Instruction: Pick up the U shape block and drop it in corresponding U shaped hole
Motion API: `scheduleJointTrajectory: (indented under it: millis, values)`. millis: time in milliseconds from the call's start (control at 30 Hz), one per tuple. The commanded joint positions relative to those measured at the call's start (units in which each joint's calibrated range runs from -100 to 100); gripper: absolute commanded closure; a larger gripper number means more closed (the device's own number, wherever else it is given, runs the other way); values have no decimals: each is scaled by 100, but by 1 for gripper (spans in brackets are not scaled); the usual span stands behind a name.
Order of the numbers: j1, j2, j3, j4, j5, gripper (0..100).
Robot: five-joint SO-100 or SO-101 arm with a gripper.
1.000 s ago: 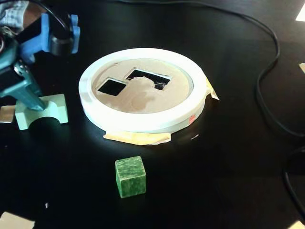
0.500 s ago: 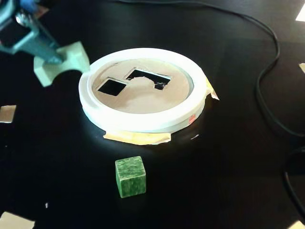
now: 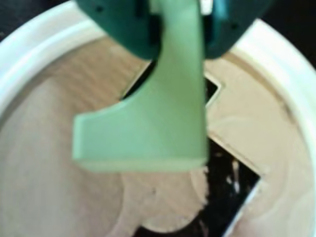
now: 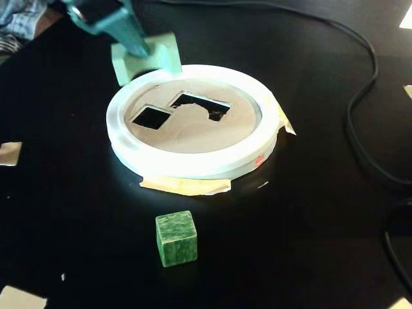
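Note:
My teal gripper [image 4: 140, 49] is shut on the pale mint U shape block [image 4: 149, 59], which hangs in the air over the far left rim of the white-rimmed tan disc [image 4: 193, 168]. In the wrist view the gripper [image 3: 180, 30] clamps the block [image 3: 153, 126] by its thin middle, the arch facing left. The U shaped hole [image 4: 201, 105] lies open in the disc with its rounded tan tongue. Seen from the wrist, the hole [image 3: 233, 180] is below and right of the block. The block partly hides a smaller square cutout [image 4: 151, 117].
A dark green marbled cube [image 4: 176, 238] stands on the black table in front of the disc. Black cables [image 4: 360, 96] curve along the right side. Tan tape scraps [image 4: 187, 187] stick out from under the disc, and paper bits [image 4: 9, 153] lie at the left edge.
The gripper has lifted the U shape block off the table left of the disc and carried it up and to the right, to the disc's far left rim.

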Motion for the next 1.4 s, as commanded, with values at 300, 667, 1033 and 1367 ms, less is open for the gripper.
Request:
scheduleJointTrajectory:
  millis: [300,667,1033,1367]
  values:
    - [-61,3506,-3981,19,-1177,99]
    - [-86,3963,-4318,159,-1670,99]
    - [-236,3757,-3926,751,-1719,99]
    - [-461,3954,-3981,741,-1812,99]
